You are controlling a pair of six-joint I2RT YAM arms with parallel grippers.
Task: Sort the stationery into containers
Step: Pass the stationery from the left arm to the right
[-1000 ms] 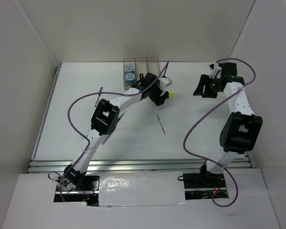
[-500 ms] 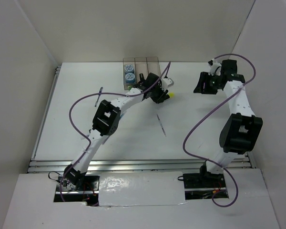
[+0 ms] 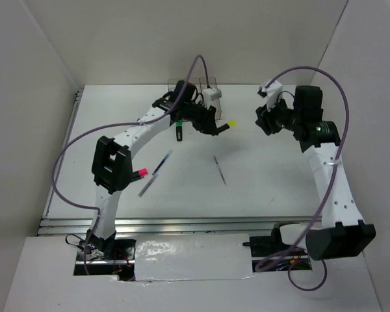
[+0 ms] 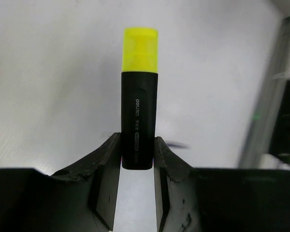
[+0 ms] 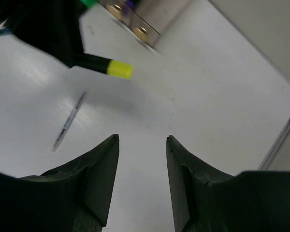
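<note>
Left pincer [image 4: 137,147]: clamped on the lower end of a short black highlighter with a yellow cap [image 4: 139,108]. Body upright between the two fingers in the left wrist view, cap pointing away from the wrist.

Top view: this highlighter [image 3: 225,125] is held just right of and in front of the row of clear brownish plastic boxes [image 3: 190,82] at the far edge of the white surface [image 3: 273,175]. Its cap points toward the right arm. The left arm hides most of the boxes.

Right pincer [image 5: 142,140]: fingers apart, nothing between them, bare surface below. It hangs near the yellow cap, not touching.

Loose on the surface:
- One thin blue-grey pen [image 3: 220,170] alone near the middle.
- Two more pens [image 3: 162,162] further left.
- A black highlighter with a pink cap [image 3: 141,173] beside the left arm's elbow.
- A black highlighter with a green cap [image 3: 179,132] just in front of the boxes.
</note>
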